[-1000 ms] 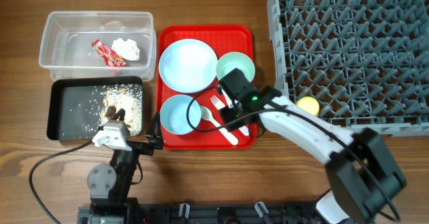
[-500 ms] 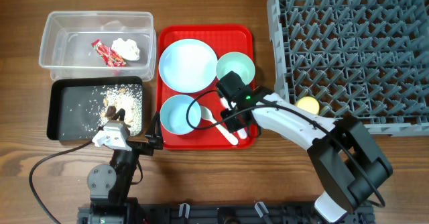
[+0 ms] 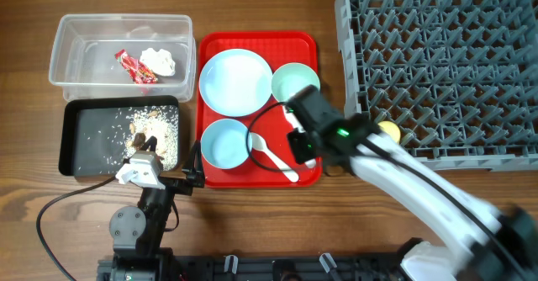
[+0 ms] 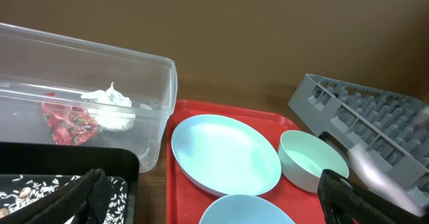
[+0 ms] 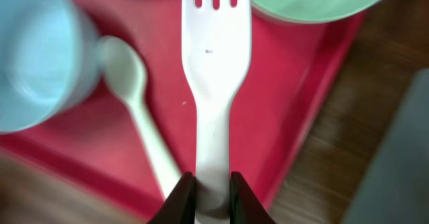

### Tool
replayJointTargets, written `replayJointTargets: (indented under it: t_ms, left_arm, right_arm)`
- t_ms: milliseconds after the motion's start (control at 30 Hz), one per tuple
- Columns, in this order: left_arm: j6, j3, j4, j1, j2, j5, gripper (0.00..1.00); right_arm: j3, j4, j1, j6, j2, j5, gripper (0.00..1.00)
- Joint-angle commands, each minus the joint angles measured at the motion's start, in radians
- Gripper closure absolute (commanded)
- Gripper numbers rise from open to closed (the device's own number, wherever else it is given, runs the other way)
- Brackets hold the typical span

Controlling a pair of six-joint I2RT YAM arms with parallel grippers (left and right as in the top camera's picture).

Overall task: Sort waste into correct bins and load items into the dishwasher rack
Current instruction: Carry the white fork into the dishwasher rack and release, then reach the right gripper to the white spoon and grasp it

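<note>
White fork (image 5: 214, 83), handle pinched in right tool (image 5: 205, 198).

**Four containers on a wooden table**

The brown wooden table (image 3: 252, 12) carries a clear tub (image 3: 122, 18) towards its far left corner. A black tray (image 3: 67, 138) sits just beside it on the near side. The red serving tray (image 3: 298, 45) lies mid-table, right beside both. The grey dishwasher rack (image 3: 437, 54) fills the far right corner, with a strip of bare wood between it and the red tray.

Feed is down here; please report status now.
Right jaws shut on fork, above red tray. Left jaws open near black tray. Spoon below fork; way to rack looks free.
</note>
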State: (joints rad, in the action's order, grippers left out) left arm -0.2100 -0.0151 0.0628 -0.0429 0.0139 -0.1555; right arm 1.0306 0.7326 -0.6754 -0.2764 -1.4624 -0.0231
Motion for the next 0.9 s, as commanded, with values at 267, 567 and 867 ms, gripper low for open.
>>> replayJointTargets:
  t_ms: [267, 567, 867]
  left_arm:
    - [0.02, 0.009, -0.003, 0.008, -0.011, -0.008, 0.0]
    - [0.02, 0.009, -0.003, 0.008, -0.011, -0.008, 0.0]
    - [0.02, 0.01, -0.003, 0.008, -0.011, -0.008, 0.0]
  right_arm:
    - [0.005, 0.011, 0.244, -0.009, 0.274, -0.269, 0.83]
    - [0.005, -0.18, 0.47, 0.161, 0.013, -0.166, 0.83]
    - [0.066, -0.117, 0.406, 0.162, 0.012, -0.119, 0.4]
